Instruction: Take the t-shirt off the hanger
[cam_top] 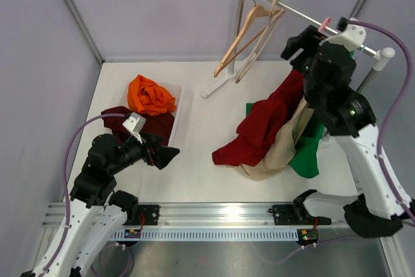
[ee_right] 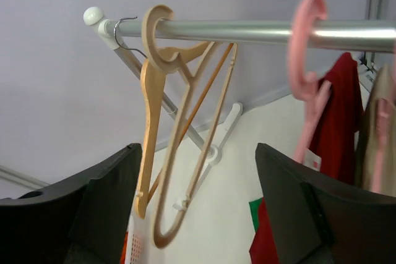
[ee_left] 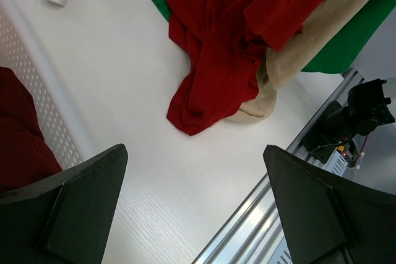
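A red t-shirt (cam_top: 266,128) hangs from a pink hanger (cam_top: 324,24) on the metal rail (cam_top: 295,12), and its lower part trails onto the table. In the right wrist view the pink hanger (ee_right: 306,60) hooks over the rail (ee_right: 247,31), with the red t-shirt (ee_right: 337,122) below it. My right gripper (cam_top: 299,48) is open and empty beside the rail, just left of the pink hanger; it also shows in the right wrist view (ee_right: 198,202). My left gripper (cam_top: 165,154) is open and empty over the table, left of the shirt (ee_left: 229,47).
A beige shirt (cam_top: 279,154) and a green shirt (cam_top: 308,157) hang beside the red one. Bare wooden hangers (cam_top: 253,30) hang at the rail's left end. A white basket (cam_top: 176,105) holds orange (cam_top: 150,95) and dark red clothes. A metal track (cam_top: 220,212) lines the near edge.
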